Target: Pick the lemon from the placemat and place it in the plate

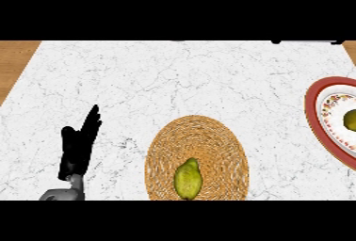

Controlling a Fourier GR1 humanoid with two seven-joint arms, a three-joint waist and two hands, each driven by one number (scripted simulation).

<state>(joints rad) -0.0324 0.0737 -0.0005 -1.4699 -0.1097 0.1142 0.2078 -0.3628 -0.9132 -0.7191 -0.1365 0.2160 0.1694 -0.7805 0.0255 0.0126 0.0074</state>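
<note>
1 lemon [188,179] lies on the woven placemat [198,139], well apart from the plate [311,106]; the left hand [76,150] stands open, fingers straight.

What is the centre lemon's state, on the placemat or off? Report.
On: the lemon lies on the placemat, inside its rim, apart from the left hand.
</note>
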